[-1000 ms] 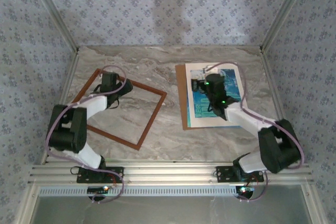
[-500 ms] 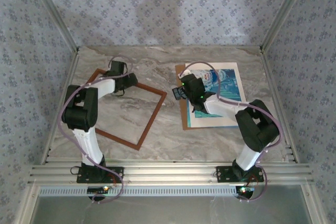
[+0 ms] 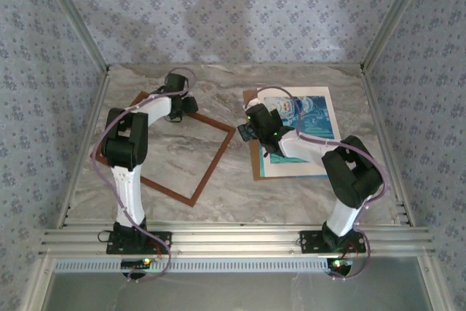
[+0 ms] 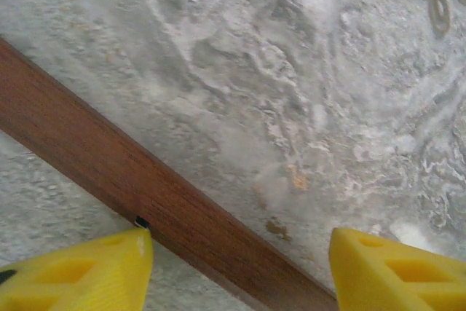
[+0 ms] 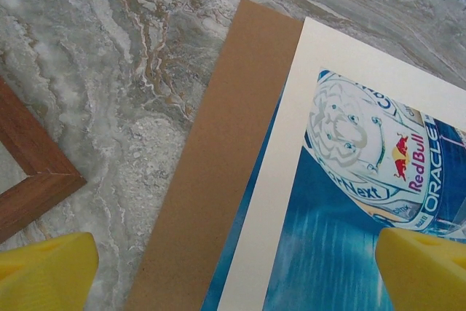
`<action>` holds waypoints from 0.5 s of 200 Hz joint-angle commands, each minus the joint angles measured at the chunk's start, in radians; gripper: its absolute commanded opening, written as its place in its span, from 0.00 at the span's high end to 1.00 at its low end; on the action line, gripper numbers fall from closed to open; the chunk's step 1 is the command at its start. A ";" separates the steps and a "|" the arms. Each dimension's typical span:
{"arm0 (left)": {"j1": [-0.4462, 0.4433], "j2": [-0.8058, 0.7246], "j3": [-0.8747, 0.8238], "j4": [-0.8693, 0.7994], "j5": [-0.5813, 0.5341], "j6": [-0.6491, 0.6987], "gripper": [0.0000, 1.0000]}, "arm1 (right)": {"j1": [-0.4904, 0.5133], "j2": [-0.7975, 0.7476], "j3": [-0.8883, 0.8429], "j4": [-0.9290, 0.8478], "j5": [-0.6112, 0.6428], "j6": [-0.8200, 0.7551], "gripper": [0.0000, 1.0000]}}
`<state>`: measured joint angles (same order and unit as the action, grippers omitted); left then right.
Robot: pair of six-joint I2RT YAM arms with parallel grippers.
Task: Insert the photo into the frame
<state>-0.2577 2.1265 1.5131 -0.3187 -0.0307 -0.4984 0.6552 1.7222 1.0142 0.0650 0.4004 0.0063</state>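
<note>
The frame (image 3: 169,148) lies left of the photo (image 3: 306,121).

Across the middle of the top view, grey-veined marble tabletop (image 3: 291,81), with pale swirls and a few tan flecks up close in the left wrist view. Through the centre of the right wrist view, plain brown backing board (image 5: 211,172), flat on the marble, slanting from upper right to lower left. On top of it and shifted right, white mat border (image 5: 342,52), leaving a brown strip bare on the left. Along the top and both sides of the top view, blue-grey flowered walls (image 3: 233,5). Near the bottom edge, ribbed aluminium rail (image 3: 233,242).
</note>
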 commanded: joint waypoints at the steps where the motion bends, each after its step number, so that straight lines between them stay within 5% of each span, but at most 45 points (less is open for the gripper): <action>1: -0.043 0.042 0.068 -0.101 0.028 0.060 0.40 | -0.006 -0.031 -0.003 -0.059 0.016 0.011 0.00; 42: -0.135 0.104 0.167 -0.218 0.098 0.166 0.58 | -0.105 -0.141 -0.075 -0.092 -0.053 0.098 0.00; 100: -0.220 0.147 0.265 -0.327 0.104 0.324 0.64 | -0.284 -0.279 -0.155 -0.129 -0.166 0.215 0.00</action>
<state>-0.4793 2.2295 1.7348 -0.5285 0.0422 -0.2741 0.4007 1.4811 0.8867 -0.0238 0.2905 0.1532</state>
